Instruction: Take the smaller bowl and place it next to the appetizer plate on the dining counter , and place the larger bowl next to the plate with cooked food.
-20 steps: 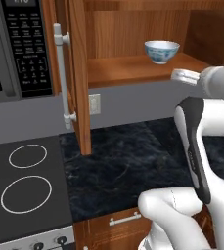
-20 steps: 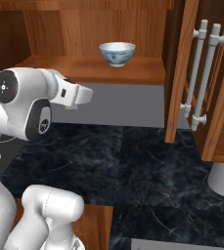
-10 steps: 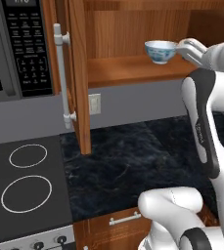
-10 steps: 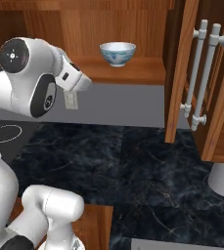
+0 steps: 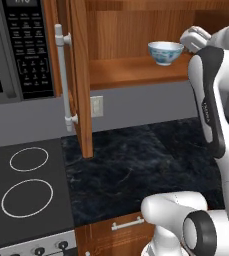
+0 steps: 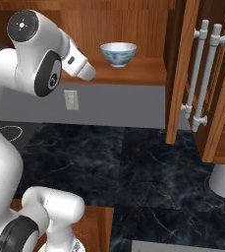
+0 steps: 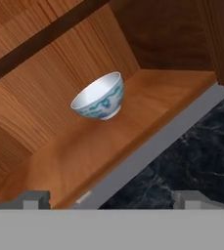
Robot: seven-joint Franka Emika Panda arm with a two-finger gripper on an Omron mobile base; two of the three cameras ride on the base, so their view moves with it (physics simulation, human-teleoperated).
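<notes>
Arm rises toward the cabinet shelf, reach for the smaller bowl under way

The claw (image 7: 111,199), jaws wide and empty, has lifted to shelf height; the smaller bowl (image 7: 100,96) stands upright on the open cabinet shelf (image 7: 147,105) at its 12 o'clock, still apart, ungrasped.

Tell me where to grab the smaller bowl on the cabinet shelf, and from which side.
Pinch the rim of the smaller bowl, one finger inside and one outside. It stands upright and alone on the shelf, open side up, and probably too wide to span. Come in from the open cabinet front, where the gripper faces it with fingers apart.
</notes>
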